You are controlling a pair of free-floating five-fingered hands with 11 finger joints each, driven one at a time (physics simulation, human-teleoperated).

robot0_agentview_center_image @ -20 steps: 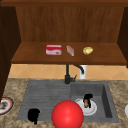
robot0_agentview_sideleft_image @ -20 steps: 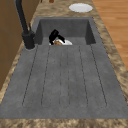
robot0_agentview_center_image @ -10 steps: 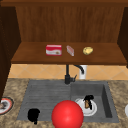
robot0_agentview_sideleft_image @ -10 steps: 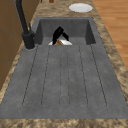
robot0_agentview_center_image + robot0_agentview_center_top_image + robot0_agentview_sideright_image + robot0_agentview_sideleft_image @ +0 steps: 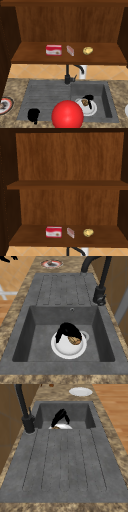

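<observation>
Plate in sink basin, right of draining board

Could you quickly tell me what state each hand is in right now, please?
Left hand: in front of the counter, fingers cannot be told.
Right hand: curled over the brown food on the white plate.

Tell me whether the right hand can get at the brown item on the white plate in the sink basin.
Probably yes. The right hand already sits over the white plate in the basin, its fingers down beside the brown item, and nothing lies between them.
</observation>
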